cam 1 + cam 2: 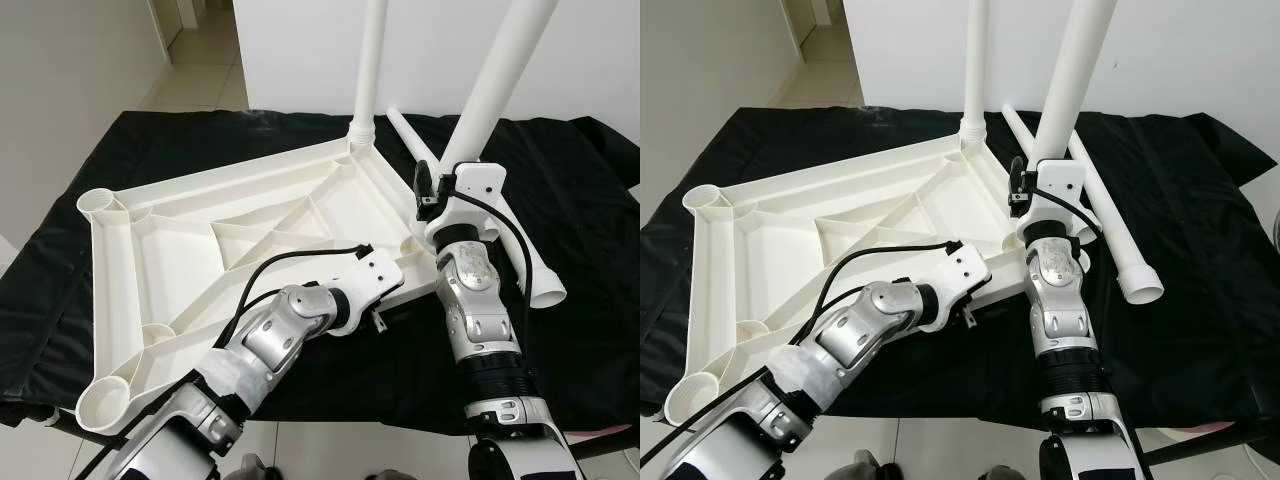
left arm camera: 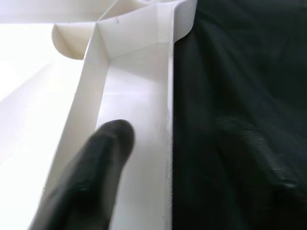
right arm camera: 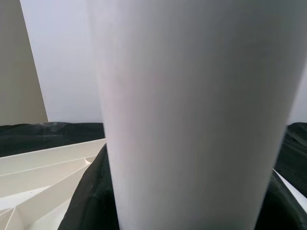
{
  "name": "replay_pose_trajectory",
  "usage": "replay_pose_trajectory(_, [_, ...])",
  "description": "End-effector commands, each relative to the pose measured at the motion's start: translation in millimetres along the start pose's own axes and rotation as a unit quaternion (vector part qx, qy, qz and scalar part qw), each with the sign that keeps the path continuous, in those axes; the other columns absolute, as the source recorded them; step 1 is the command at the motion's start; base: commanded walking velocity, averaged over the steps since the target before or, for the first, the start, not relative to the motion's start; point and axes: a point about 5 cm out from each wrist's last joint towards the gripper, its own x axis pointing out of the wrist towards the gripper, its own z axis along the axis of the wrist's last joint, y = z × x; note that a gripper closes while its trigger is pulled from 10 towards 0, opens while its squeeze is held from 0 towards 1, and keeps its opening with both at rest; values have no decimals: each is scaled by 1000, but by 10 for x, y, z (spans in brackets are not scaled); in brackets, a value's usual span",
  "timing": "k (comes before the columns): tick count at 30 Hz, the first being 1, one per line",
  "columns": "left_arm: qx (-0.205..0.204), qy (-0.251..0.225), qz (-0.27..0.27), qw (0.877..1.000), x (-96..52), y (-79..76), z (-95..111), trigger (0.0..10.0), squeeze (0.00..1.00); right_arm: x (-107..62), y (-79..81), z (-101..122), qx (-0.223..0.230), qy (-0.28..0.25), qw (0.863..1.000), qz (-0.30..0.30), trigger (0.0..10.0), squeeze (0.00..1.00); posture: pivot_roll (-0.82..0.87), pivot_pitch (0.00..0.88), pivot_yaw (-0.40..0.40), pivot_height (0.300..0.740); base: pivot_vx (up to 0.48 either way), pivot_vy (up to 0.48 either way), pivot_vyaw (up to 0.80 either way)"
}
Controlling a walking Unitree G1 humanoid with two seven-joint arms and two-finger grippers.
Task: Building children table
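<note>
White walls and a pale tiled floor stand behind a bench (image 1: 120, 140) draped in black cloth, on which a white plastic tabletop (image 1: 130, 255) lies upside down, its ribs and round corner sockets facing up. One white leg (image 1: 369, 70) stands upright in the far corner socket. The right gripper (image 1: 1040, 165) is clenched around a second white leg (image 1: 1072, 70), held nearly upright over the near right corner of the tabletop; its black fingers wrap the tube on both sides in the right wrist view. Just beyond and to the right of those fingers, a third leg (image 1: 500, 225) lies flat on the cloth. The left gripper (image 2: 100, 163) rests at the tabletop's near edge, one black finger (image 2: 91, 182) lying inside the rim channel; whether it grips the rim or lies released I cannot tell.
</note>
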Motion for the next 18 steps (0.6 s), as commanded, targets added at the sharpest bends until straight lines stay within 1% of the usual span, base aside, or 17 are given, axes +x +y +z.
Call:
replay_pose_trajectory(1, [0, 15, 67, 998, -10, 91, -48, 0, 0, -3, -1, 38, 2, -10, 1000, -3, 10000, 0, -111, 49, 81, 740, 0, 0, 0])
replay_pose_trajectory(13, [7, 19, 65, 998, 4, 93, -42, 0, 0, -1, 2, 44, 3, -12, 1000, -4, 10000, 0, -111, 49, 81, 740, 0, 0, 0])
replay_pose_trajectory(18, [16, 24, 61, 998, -35, 108, -69, 0, 0, 1, 9, 41, 4, -11, 1000, -5, 10000, 0, -109, 46, 85, 740, 0, 0, 0])
